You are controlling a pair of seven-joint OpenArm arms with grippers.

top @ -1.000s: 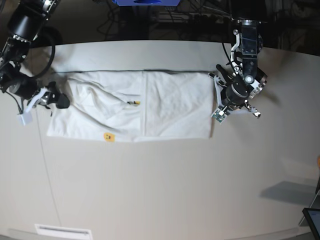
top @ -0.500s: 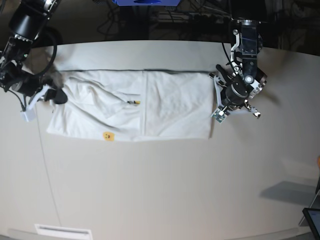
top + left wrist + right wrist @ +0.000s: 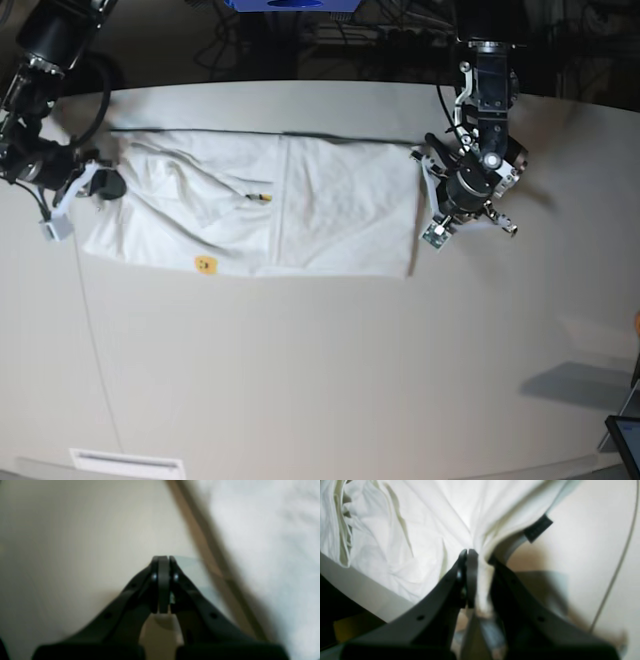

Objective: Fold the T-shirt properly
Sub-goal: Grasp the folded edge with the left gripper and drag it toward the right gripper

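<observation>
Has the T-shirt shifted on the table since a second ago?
Yes. In the base view the T-shirt has slid toward the table's far edge and slightly leftward, dragged by the right gripper clamped on its end.

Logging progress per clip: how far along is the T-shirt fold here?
Partly done: the T-shirt already lies as a long folded band on the table. In hand: the right gripper is shut on its bunched end; the left gripper is shut beside the other edge, holding nothing visible. Left: folding the band across into a compact stack.

Wrist views soft, blurred; base view sharper, evenly lit, dark background, curved edges, faint shadows on table (image 3: pixel 330 380).
</observation>
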